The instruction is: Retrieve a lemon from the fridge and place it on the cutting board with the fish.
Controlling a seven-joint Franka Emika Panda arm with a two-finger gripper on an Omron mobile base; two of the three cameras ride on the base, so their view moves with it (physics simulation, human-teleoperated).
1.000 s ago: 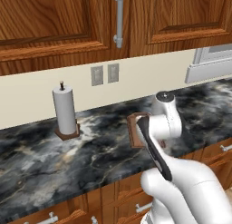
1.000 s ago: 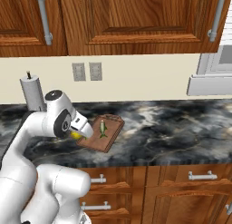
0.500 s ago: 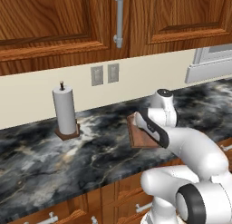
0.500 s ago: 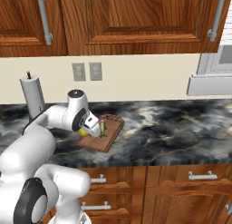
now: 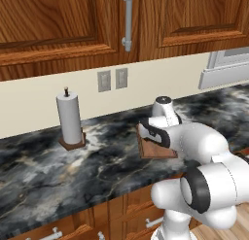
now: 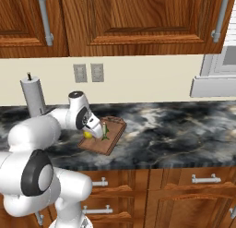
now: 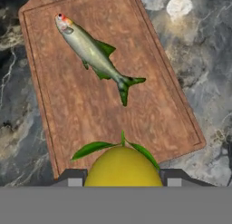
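A dark marbled worktop (image 6: 175, 130) under wooden cabinets (image 6: 138, 19) carries the board (image 7: 113, 109); the fish (image 7: 93, 53) lies at 12 o'clock of the lemon (image 7: 122, 168), which is gripped by the fingers (image 7: 122, 178).

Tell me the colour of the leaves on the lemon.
Green, on the yellow lemon; the hand view shows them best.

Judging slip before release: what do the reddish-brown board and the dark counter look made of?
The reddish-brown rectangular cutting board looks like wood, matte, with visible grain. The dark veined countertop looks like polished marble or granite, with white veining and faint sheen; which stone is unclear.
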